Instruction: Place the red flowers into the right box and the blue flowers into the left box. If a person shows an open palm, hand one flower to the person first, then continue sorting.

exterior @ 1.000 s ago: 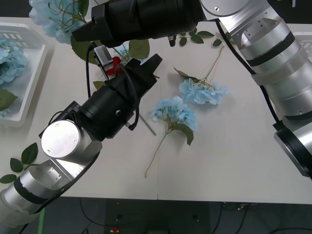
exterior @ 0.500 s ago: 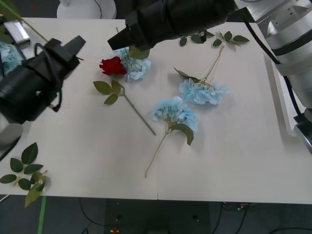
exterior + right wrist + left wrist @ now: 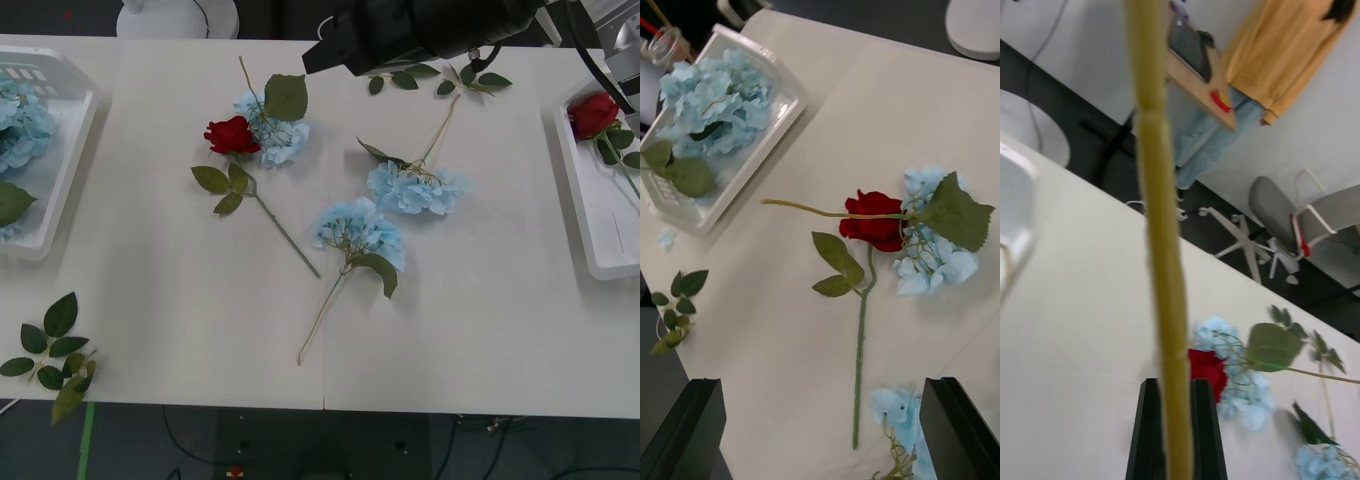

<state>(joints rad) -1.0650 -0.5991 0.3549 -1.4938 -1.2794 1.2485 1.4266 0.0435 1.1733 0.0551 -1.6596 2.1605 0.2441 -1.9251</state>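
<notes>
One red flower [image 3: 232, 134] lies on the table, its bloom touching a blue flower [image 3: 278, 138]. Two more blue flowers [image 3: 415, 188] [image 3: 358, 230] lie mid-table. The left box [image 3: 62, 195] holds blue flowers, and the right box [image 3: 600, 262] holds a red flower [image 3: 593, 113]. My right arm [image 3: 420, 30] reaches over the far edge; its gripper [image 3: 820, 439] is open, high above the red flower [image 3: 876, 225] and the blue flower [image 3: 934, 251]. My left gripper [image 3: 1178, 431] is shut on a pale green flower stem [image 3: 1161, 225], whose bloom is out of view.
Green leaf sprigs lie at the far edge [image 3: 440, 80] and at the near left corner [image 3: 50, 352]. The near right part of the table [image 3: 480, 350] is bare. Chairs and a desk stand in the room behind.
My left arm swung off to the left and out of the front view, carrying the stem. My right arm drew back toward the far right, uncovering the right box.
</notes>
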